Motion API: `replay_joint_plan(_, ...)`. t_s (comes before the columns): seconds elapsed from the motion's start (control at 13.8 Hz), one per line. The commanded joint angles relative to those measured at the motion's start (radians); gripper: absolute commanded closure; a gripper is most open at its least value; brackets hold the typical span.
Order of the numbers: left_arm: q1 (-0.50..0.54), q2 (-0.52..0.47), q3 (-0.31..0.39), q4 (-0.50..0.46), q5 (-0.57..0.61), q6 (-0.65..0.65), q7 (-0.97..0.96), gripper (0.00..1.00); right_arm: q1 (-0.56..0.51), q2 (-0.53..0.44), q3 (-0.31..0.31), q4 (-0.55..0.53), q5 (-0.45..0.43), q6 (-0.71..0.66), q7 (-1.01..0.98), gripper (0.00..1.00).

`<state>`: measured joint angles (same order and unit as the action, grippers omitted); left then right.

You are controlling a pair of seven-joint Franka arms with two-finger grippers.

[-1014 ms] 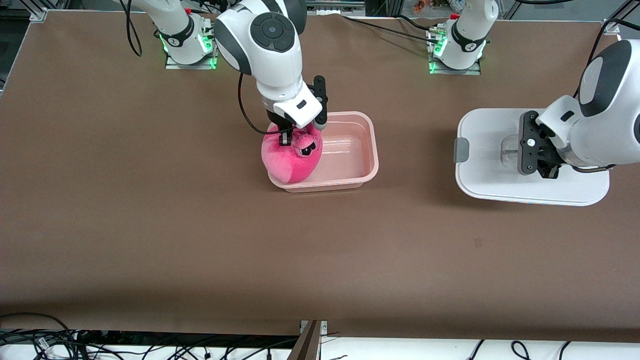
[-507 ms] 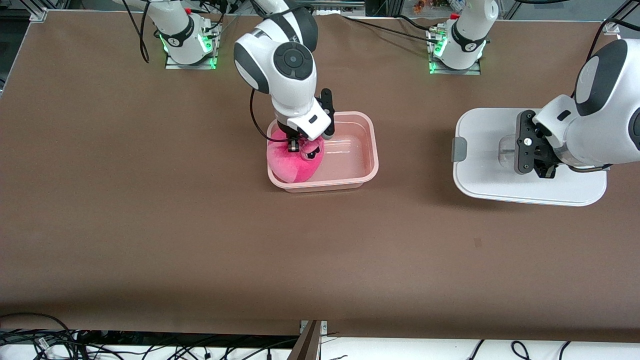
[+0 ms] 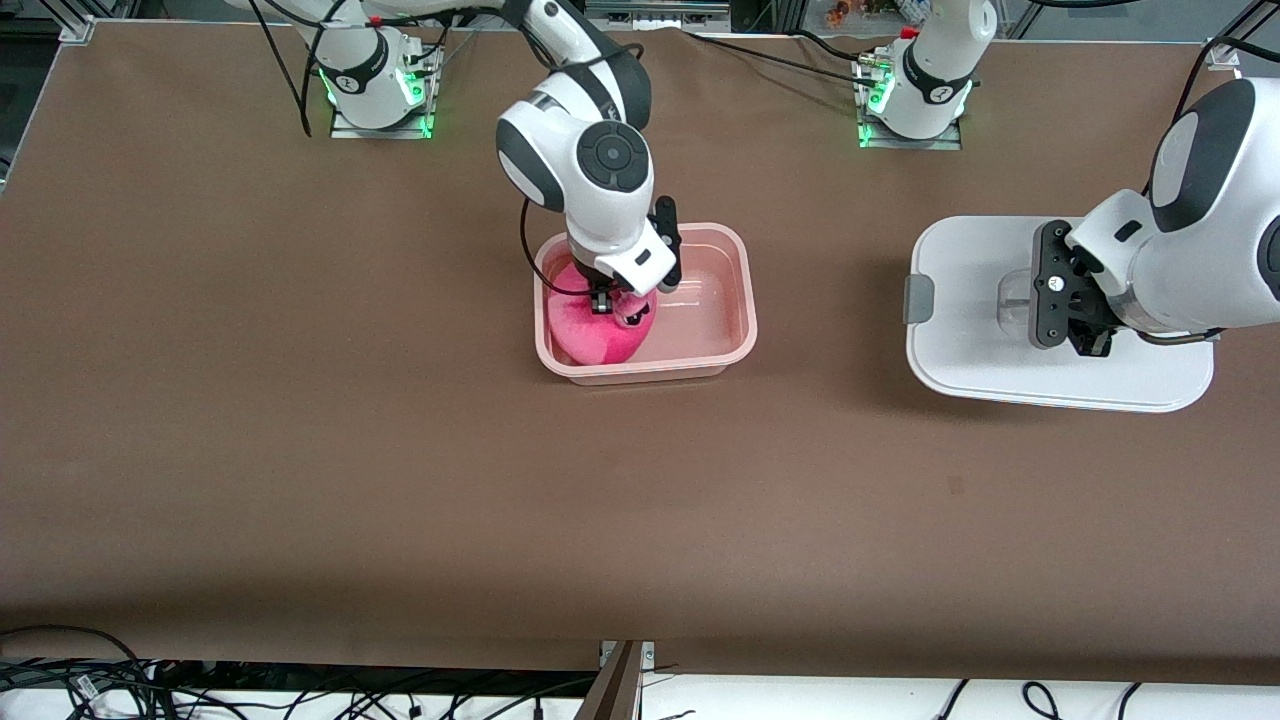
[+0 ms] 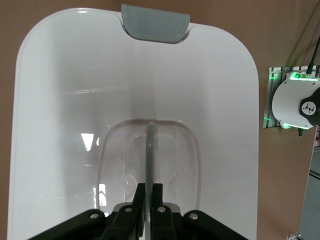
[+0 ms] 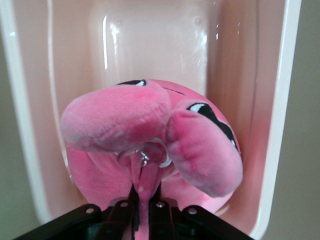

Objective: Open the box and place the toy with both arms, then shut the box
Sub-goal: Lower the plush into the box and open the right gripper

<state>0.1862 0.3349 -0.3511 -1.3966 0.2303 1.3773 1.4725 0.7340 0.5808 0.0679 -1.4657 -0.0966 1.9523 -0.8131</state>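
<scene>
Two grips matter here. We see the right gripper (image 3: 603, 303) pinching a fold of the toy (image 3: 600, 335) down in the box (image 3: 735, 340) — soft, light plush, best taken by a tuft. The left gripper (image 3: 1065, 330) is clamped on the lid (image 3: 960, 300) handle — rigid, smooth.

Brown table (image 3: 300, 420) under open pink box (image 3: 745, 300) and white lid (image 3: 960, 340), well apart.
</scene>
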Motion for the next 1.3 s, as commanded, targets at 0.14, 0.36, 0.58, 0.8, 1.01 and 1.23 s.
replay_joint_plan(0.14, -0.005, 0.010, 0.003, 0.030, 0.024, -0.020, 0.025, 1.00, 0.031, 0.120, -0.007, 0.039, -0.006, 0.230, 0.130, 0.00)
replay_joint_plan(0.36, -0.007, 0.009, 0.003, 0.030, 0.023, -0.020, 0.025, 1.00, 0.082, 0.178, -0.007, 0.065, -0.008, 0.407, 0.309, 0.00)
replay_joint_plan(0.58, -0.007, 0.009, 0.001, 0.030, 0.020, -0.020, 0.022, 1.00, 0.068, 0.166, -0.008, 0.093, 0.000, 0.396, 0.335, 0.00)
replay_joint_plan(0.8, -0.007, 0.007, -0.002, 0.031, 0.012, -0.020, 0.019, 1.00, 0.018, 0.043, -0.020, 0.093, 0.033, 0.195, 0.333, 0.00)
replay_joint_plan(1.01, -0.004, 0.001, -0.006, 0.039, -0.005, -0.023, 0.026, 1.00, -0.103, -0.080, -0.023, 0.093, 0.061, 0.108, 0.328, 0.00)
replay_joint_plan(1.23, -0.011, 0.001, -0.025, 0.079, -0.112, -0.024, 0.020, 1.00, -0.224, -0.166, -0.030, 0.096, 0.061, -0.031, 0.322, 0.00)
